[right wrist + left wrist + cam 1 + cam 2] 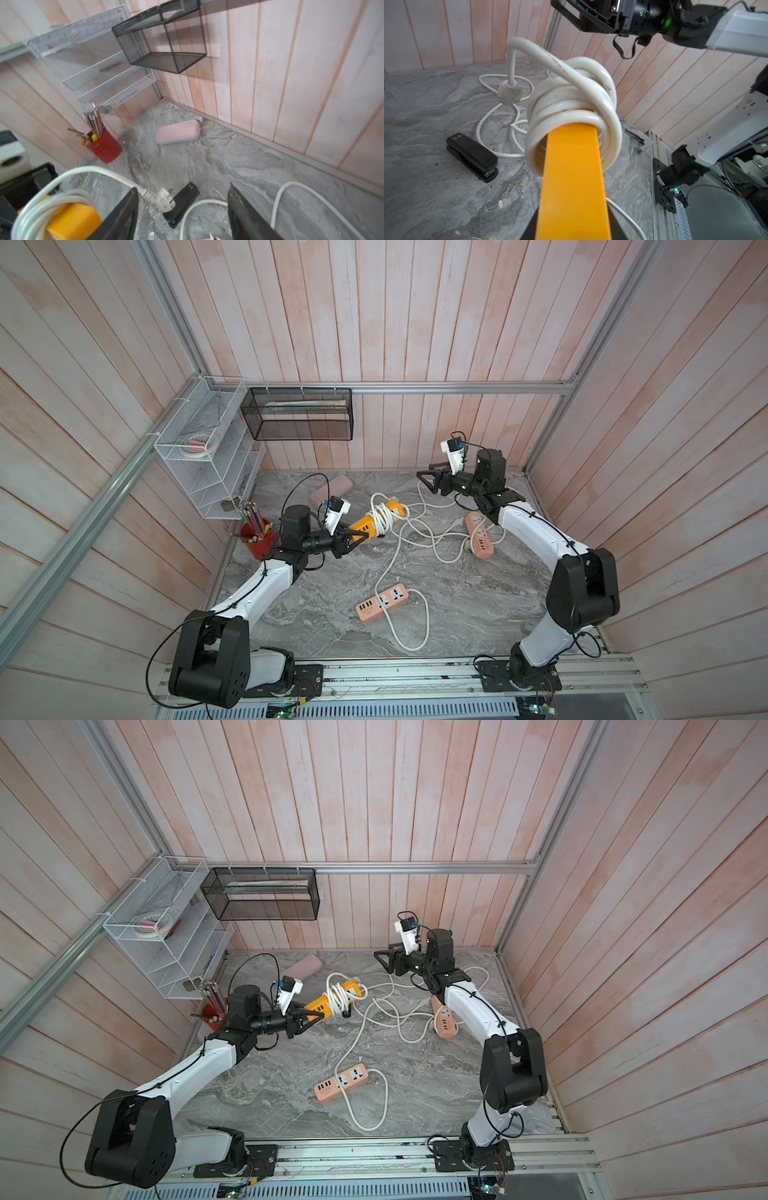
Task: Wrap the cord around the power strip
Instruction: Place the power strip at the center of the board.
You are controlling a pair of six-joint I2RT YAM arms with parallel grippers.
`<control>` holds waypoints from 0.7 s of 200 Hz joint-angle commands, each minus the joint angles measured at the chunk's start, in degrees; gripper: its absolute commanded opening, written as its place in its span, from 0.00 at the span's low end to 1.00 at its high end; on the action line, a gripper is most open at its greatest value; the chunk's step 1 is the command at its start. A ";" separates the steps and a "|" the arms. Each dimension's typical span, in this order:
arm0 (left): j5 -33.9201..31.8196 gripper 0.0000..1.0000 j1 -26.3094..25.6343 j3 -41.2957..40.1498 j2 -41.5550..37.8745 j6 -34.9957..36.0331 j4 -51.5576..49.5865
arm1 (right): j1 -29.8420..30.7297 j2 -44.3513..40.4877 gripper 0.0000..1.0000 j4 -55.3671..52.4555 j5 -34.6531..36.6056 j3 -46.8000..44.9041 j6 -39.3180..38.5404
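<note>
Clock reading: taken in the top views, with 12 o'clock toward the back wall.
Left gripper [360, 537]: clamped tight on the 8 o'clock end of the yellow power strip [362, 524], one finger on either side.
Yellow power strip: at 12 o'clock of the centre of the marble table [316, 614], held clear of the surface. Its long axis runs from 8 to 2 o'clock.
Cord [380, 515]: white, wound in several turns about the strip's middle. The left wrist view shows the cord [569, 104] in loosely stacked turns, with one strand crossing them on a slant.
Plug [510, 94]: on the cord's free end, which arches up off the coil and drops. I cannot tell whether it touches the table.
Right gripper [428, 473]: at 2 o'clock of the strip, well apart from it and raised. Its jaws are spread wide with nothing held, and in the right wrist view only table, stapler and cord show between its fingers [124, 214].
Stapler [472, 154]: black, lying on the table below the coil, just beside the plug.
Salmon power strip [383, 602]: at 6 o'clock of the centre, flat, sockets up.
Second salmon power strip [480, 536]: at 3 o'clock, partly under the right forearm.
Loose cords [432, 537]: white, tangled on the table between the strips.
Pink case [332, 488]: at 10 o'clock of the yellow strip, near the back wall.
Red pencil cup [258, 542]: at 9 o'clock, beside the left wrist.
</note>
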 commanded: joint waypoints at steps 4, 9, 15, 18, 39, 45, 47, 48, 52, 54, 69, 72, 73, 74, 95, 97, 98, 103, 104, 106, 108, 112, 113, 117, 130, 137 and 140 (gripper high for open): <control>-5.76 0.00 0.24 -3.84 -3.21 -8.33 18.30 | 3.81 -3.10 0.77 4.39 11.28 -5.63 21.06; -6.56 0.00 0.24 -4.37 -3.34 -8.60 18.91 | 4.91 -3.23 0.79 4.37 11.81 -6.52 23.09; -6.86 0.00 0.24 -4.84 -3.35 -9.10 19.71 | 6.08 -3.13 0.82 4.59 11.70 -7.29 25.52; -6.77 0.00 0.27 -5.11 -3.31 -9.33 20.11 | 6.41 -3.04 0.82 4.66 11.50 -7.60 26.77; -7.64 0.00 0.28 -6.59 -3.50 -10.13 21.57 | 10.11 -2.24 0.86 7.46 10.66 -9.12 34.23; -8.11 0.00 0.28 -7.18 -3.57 -10.21 21.89 | 10.99 -1.90 0.87 7.66 11.06 -8.75 35.71; -8.49 0.00 0.29 -7.33 -3.72 -10.22 21.96 | 11.25 -1.79 0.87 7.51 11.49 -8.57 36.19; -8.63 0.00 0.31 -7.43 -3.78 -10.27 21.98 | 11.38 -1.77 0.87 7.46 11.75 -8.51 36.53; -9.02 0.00 0.28 -7.90 -3.88 -10.36 22.34 | 12.10 -1.57 0.87 7.41 12.62 -8.36 37.67; -9.14 0.00 0.25 -8.20 -3.91 -10.43 22.60 | 12.38 -1.42 0.87 7.41 12.96 -8.19 37.95; -9.74 0.00 0.30 -9.24 -3.99 -11.01 24.00 | 14.09 0.24 0.89 5.47 14.52 -5.80 41.28; -9.95 0.00 0.30 -9.41 -4.01 -11.17 24.28 | 14.42 0.58 0.89 4.89 14.82 -5.34 42.02; -9.97 0.00 0.32 -9.48 -4.01 -11.18 24.38 | 14.46 0.69 0.89 4.70 14.91 -5.18 42.22; -9.98 0.00 0.28 -9.52 -3.96 -11.23 24.47 | 14.52 0.83 0.89 4.60 14.96 -5.02 42.45; -10.45 0.00 0.15 -10.32 -3.84 -12.03 26.54 | 16.97 3.67 0.91 2.30 15.77 -1.92 45.62; -10.44 0.00 0.15 -10.38 -3.77 -12.10 26.75 | 17.22 3.97 0.91 2.35 15.72 -1.74 45.72; -10.39 0.00 0.15 -10.41 -3.67 -12.13 26.79 | 17.35 4.14 0.91 2.42 15.67 -1.54 45.78; -10.35 0.00 0.15 -10.39 -3.48 -12.19 27.04 | 17.96 4.89 0.91 2.31 15.56 -0.65 46.07; -10.34 0.00 0.15 -10.37 -3.44 -12.17 27.07 | 17.96 5.08 0.91 2.20 15.54 -0.42 46.22; -10.34 0.00 0.13 -10.42 -3.30 -12.16 27.05 | 18.18 5.47 0.91 2.08 15.47 0.06 46.42; -10.34 0.00 0.12 -10.47 -3.24 -12.20 27.07 | 18.36 5.81 0.91 1.97 15.38 0.44 46.62; -10.42 0.00 0.14 -10.51 -3.22 -12.10 27.11 | 18.76 6.51 0.91 1.81 15.35 1.18 46.98; -10.43 0.00 0.14 -10.52 -3.22 -12.08 27.15 | 18.82 6.60 0.91 1.75 15.35 1.33 47.03; -10.60 0.00 0.03 -10.73 -3.13 -12.07 27.39 | 19.25 7.30 0.91 1.41 15.35 2.05 47.35; -11.20 0.00 -0.10 -11.20 -3.20 -11.86 27.81 | 20.48 9.35 0.91 -1.19 16.22 4.41 47.77; -11.45 0.00 -0.12 -11.48 -3.37 -11.69 27.93 | 21.01 10.02 0.89 -1.88 16.86 4.90 48.22; -11.47 0.00 -0.10 -11.53 -3.42 -11.62 27.90 | 21.28 10.23 0.89 -1.91 16.99 4.91 48.56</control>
